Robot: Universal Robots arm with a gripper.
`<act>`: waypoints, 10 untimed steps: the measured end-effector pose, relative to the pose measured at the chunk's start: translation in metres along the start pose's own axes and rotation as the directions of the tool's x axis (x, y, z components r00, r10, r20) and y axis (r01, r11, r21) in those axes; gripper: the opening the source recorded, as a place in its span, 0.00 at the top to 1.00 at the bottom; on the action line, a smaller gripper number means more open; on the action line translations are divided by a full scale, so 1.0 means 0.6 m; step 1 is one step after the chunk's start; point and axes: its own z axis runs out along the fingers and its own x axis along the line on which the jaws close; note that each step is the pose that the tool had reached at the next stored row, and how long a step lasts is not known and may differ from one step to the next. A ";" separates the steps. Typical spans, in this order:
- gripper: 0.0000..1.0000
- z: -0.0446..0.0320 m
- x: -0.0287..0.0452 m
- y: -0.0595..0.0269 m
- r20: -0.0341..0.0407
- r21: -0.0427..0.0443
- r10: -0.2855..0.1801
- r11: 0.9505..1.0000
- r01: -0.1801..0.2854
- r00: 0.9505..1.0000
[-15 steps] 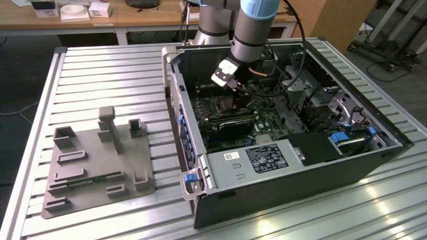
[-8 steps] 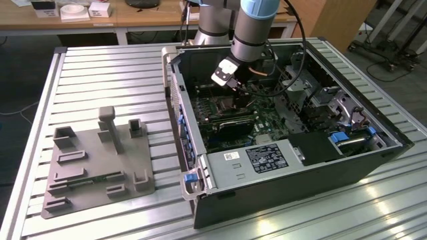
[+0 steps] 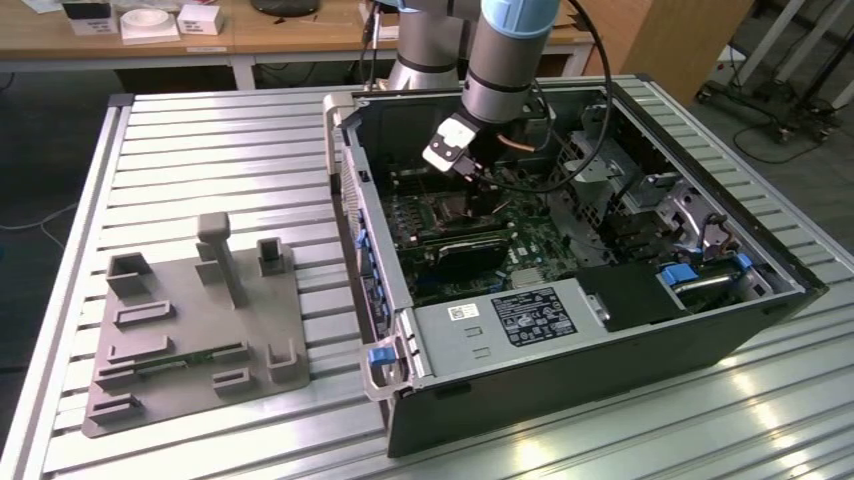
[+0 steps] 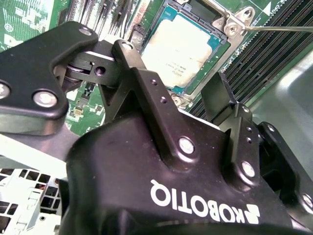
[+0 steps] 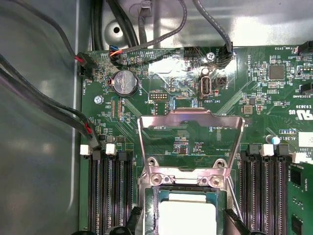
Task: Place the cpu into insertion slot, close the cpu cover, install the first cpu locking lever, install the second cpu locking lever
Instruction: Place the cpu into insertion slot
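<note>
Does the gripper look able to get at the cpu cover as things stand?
Probably yes: the cpu cover stands raised at the edge of the seated cpu, and the open gripper hangs over that cpu with nothing between them.

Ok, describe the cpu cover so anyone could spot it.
Inside the open computer case, find the green motherboard. The cpu cover is the silver frame raised open beside the seated cpu; unlike the black memory slots flanking it, board shows through it.
</note>
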 end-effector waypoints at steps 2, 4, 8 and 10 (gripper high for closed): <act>0.26 0.000 0.000 0.000 0.000 0.000 0.000 1.000 0.000 1.000; 0.26 -0.001 0.000 0.000 0.000 0.000 0.000 1.000 0.000 1.000; 0.26 -0.004 0.000 0.000 0.001 0.000 0.000 1.000 0.000 1.000; 0.26 -0.006 0.000 0.000 0.001 0.000 0.000 1.000 0.000 1.000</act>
